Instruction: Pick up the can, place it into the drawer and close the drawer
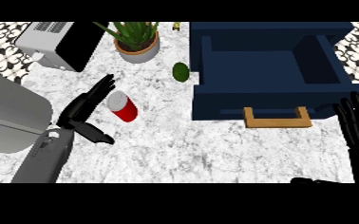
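Your left hand (85, 105) sits spread wide on the white marbled worktop (210, 147), fingers straight and pointing up toward the red cylindrical can with the silver top (123, 106), thumb splayed out low to the side, and it holds nothing. You can see the can standing upright just beside those fingertips, on their right; whether they touch it is hard to tell. Judging by this, you are at the very start: the can is not yet grasped, and all 3 parts of the job, the pick-up, the placing and the closing, are left. Your dark blue drawer with the wooden handle (266, 76) stands pulled open well to the right of the can, its inside showing no contents. Between can and drawer lies a small green rounded fruit (181, 71), which you would likely want to pass over rather than knock. Your right hand (348, 123) rests at the right edge, fingers straight and up, just beside the drawer's front corner. Next you probably need to close the left hand's fingers round the can's body.
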Motion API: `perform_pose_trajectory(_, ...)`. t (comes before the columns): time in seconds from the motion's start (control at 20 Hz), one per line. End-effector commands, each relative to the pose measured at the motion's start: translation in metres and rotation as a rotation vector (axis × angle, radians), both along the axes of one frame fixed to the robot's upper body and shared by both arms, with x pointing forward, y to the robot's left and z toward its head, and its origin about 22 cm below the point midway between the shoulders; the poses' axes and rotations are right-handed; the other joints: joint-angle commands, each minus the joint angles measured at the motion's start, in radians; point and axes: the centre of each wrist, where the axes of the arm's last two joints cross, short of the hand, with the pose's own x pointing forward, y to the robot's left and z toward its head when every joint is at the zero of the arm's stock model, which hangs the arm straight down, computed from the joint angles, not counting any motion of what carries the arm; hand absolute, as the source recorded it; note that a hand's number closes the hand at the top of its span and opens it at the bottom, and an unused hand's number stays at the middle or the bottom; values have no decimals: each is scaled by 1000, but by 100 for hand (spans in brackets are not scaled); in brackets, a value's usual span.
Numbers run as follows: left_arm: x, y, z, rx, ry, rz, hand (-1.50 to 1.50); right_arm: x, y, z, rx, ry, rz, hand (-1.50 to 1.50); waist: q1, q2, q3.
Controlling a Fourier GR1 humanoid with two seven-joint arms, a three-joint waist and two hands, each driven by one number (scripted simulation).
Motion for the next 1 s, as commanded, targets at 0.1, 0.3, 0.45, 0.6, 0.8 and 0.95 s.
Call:
perform_pose_trajectory(0.1, 8, 13, -6, -1, 40, 12, -150, 1, 0, 6, 6, 3, -2, -150, -3, 1, 0)
perform_pose_trajectory(0.3, -1, -10, -27, -27, 51, 12, -150, -5, -4, -3, 5, -7, -8, -150, -3, 1, 0)
perform_pose_trajectory(0.45, 15, -11, -13, -8, 55, 12, -150, -24, -7, 5, 8, -1, -2, -150, -7, 1, 0)
perform_pose_trajectory(0.6, 6, -6, -22, -4, 26, 9, -150, -22, -12, 9, 6, 7, 0, -150, -8, 2, -1)
perform_pose_trajectory(0.8, 8, -15, -27, 5, 23, 26, -150, -7, -9, 15, 10, -10, -2, -150, -7, 3, -1)
perform_pose_trajectory(0.95, 6, -12, -27, -18, 22, 12, -150, -15, 15, 9, 10, -12, 8, -150, -8, 2, -1)
